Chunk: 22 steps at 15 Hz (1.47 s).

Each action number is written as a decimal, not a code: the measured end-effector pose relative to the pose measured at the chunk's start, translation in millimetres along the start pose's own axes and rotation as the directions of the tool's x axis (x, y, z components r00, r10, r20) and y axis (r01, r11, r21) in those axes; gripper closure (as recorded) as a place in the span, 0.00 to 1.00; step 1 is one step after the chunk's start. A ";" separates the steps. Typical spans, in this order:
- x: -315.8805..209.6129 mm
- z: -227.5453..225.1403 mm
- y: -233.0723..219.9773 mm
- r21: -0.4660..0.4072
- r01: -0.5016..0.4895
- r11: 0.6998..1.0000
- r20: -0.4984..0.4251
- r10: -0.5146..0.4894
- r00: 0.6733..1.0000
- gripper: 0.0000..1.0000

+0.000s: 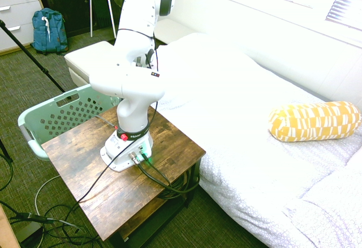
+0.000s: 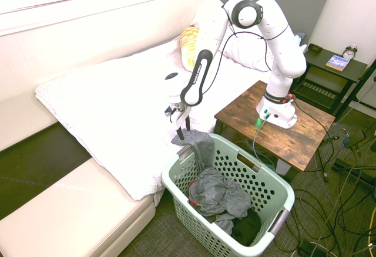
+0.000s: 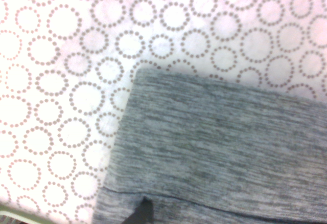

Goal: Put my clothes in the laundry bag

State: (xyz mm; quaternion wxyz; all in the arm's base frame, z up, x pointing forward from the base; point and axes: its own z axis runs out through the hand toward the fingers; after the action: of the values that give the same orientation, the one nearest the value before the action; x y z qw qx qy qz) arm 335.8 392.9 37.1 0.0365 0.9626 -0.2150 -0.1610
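The fingers [image 2: 179, 132] stand spread wide and hold nothing, pointing steeply down just above the top end of the clothes [image 2: 212, 188]. That grey garment lies directly below them, its upper end draped over the rim of the laundry bag [image 2: 282, 182] nearest the bed [image 2: 106, 110]. Its long axis runs from that rim down into the bag, away from the bed's edge.

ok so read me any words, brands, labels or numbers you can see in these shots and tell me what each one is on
"FRAN…": white letters on the black band round the arm's base, cut off by the curve; the rest is not readable.
Book on the side table: cover print too small to read.
Alarm clock: dial too small to read.
Bedsheet, grey garment: no text.
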 end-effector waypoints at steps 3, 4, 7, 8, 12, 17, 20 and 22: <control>8.7 18.5 -5.3 -0.012 0.000 1.000 0.021 0.000 1.000 1.00; 9.7 21.7 -6.3 -0.014 0.000 1.000 0.024 0.000 1.000 1.00; 9.6 22.3 -7.1 -0.013 0.002 1.000 0.024 -0.002 1.000 1.00; 9.7 22.2 -7.2 -0.013 0.003 1.000 0.024 -0.003 1.000 1.00; 7.5 22.5 -8.2 -0.013 0.010 1.000 0.025 -0.010 1.000 1.00; 8.0 24.1 -7.6 -0.014 0.016 1.000 0.028 -0.016 0.999 1.00; 8.0 24.1 -7.8 -0.013 0.019 1.000 0.030 -0.019 0.999 1.00; 7.8 24.3 -7.6 -0.011 0.018 1.000 0.035 -0.018 0.999 1.00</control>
State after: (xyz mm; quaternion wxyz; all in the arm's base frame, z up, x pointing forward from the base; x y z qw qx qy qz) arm 337.6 396.5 10.7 0.0366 0.9613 -0.2059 -0.1794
